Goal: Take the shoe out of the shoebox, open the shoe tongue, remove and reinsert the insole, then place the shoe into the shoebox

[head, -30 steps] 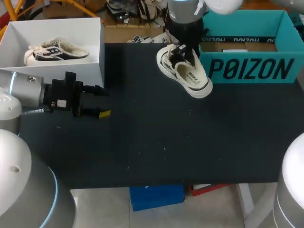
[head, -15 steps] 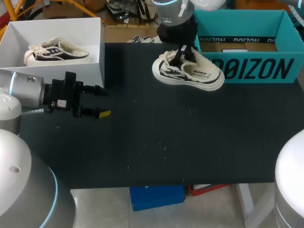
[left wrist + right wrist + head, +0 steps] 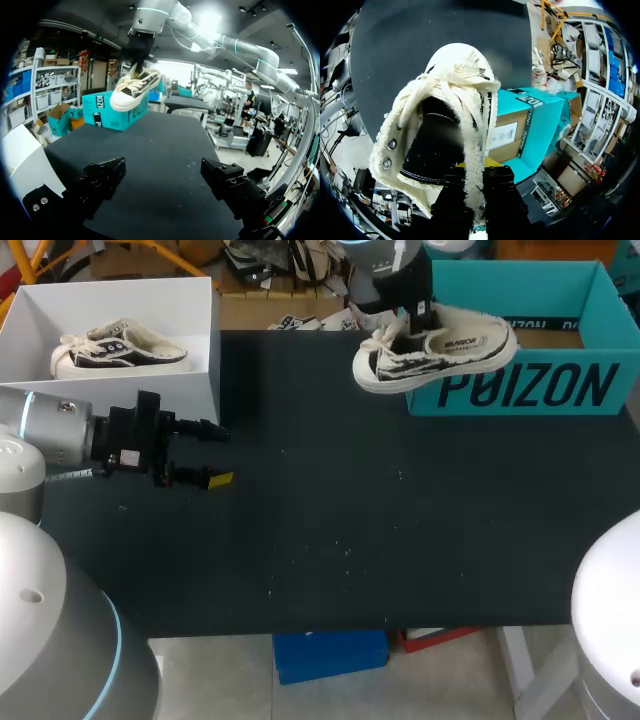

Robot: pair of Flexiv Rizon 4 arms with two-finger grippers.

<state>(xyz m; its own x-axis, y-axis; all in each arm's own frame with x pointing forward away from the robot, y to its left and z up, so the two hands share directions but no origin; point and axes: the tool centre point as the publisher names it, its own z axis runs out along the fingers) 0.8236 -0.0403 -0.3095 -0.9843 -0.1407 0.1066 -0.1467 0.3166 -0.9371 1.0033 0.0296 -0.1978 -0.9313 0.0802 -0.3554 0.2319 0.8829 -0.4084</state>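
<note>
Sneaker [image 3: 440, 355], cream fleece-lined, 1 o'clock: clamped in right fingers [image 3: 502, 195], raised by teal cardboard shoebox [image 3: 520, 390]. Left fingers [image 3: 218, 480] released, 9 o'clock, black counter [image 3: 400, 530].

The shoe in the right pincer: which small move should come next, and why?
Probably carry the shoe a little farther over the teal shoebox before lowering. The right pincer holds it above the front wall, toe out over the table.

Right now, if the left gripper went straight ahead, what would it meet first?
Probably nothing: ahead of the left gripper lies only black table; the teal shoebox and held shoe sit off to one side.
</note>
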